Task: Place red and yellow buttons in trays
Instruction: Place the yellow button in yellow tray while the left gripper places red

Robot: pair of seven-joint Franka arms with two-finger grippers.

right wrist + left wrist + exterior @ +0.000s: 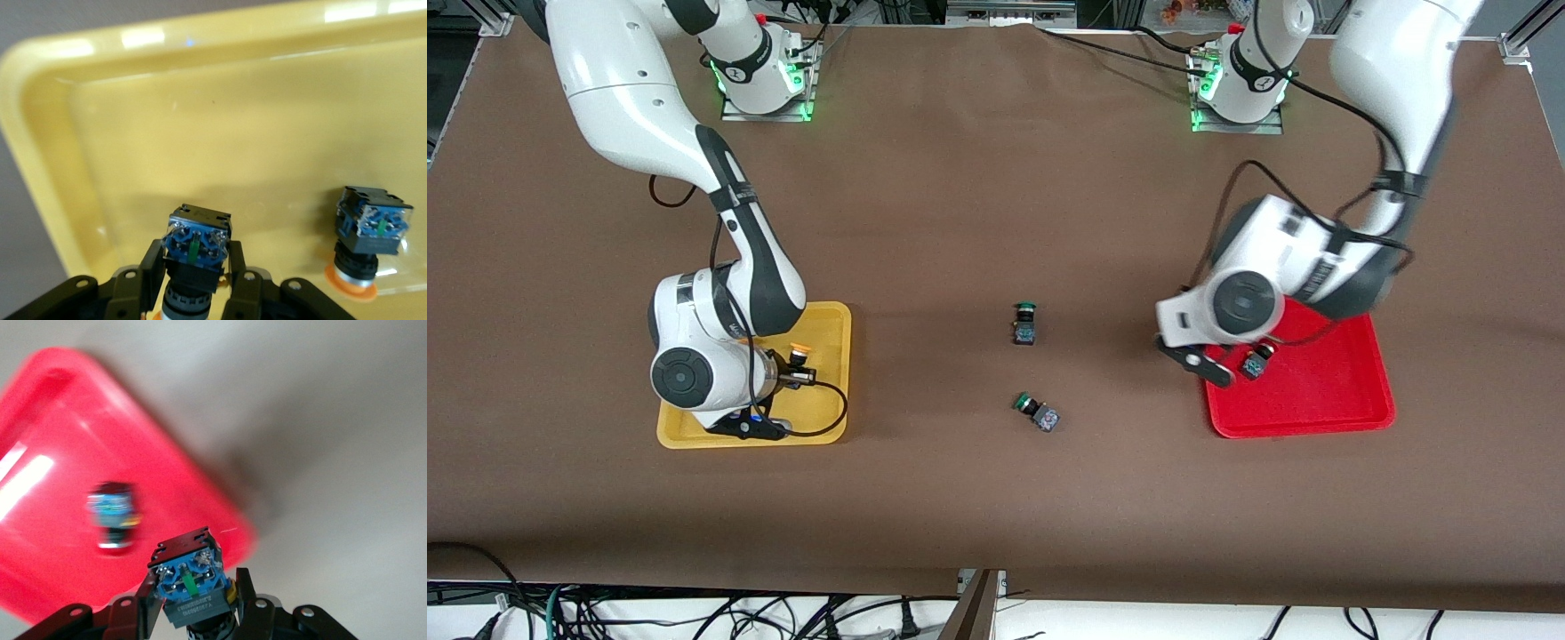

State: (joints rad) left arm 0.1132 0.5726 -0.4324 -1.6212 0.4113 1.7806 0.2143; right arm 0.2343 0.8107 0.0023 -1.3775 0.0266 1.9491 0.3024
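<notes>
My right gripper point(195, 267) is shut on a button point(197, 243) with its blue-topped base pointing out and a hint of orange cap below. It holds the button over the yellow tray point(220, 127). A second yellow-orange-capped button point(370, 230) lies on its side in that tray and shows in the front view point(799, 354). My left gripper point(193, 593) is shut on a button point(189, 577) whose cap is hidden, over a corner of the red tray point(60, 427). Another button point(113, 513) lies in the red tray. In the front view one button point(1256, 360) shows under the left hand; I cannot tell which it is.
Two green-capped switches sit mid-table between the trays, both tipped over, one nearer the front camera point(1037, 412). The yellow tray point(831, 320) is at the right arm's end and the red tray point(1352, 400) at the left arm's end.
</notes>
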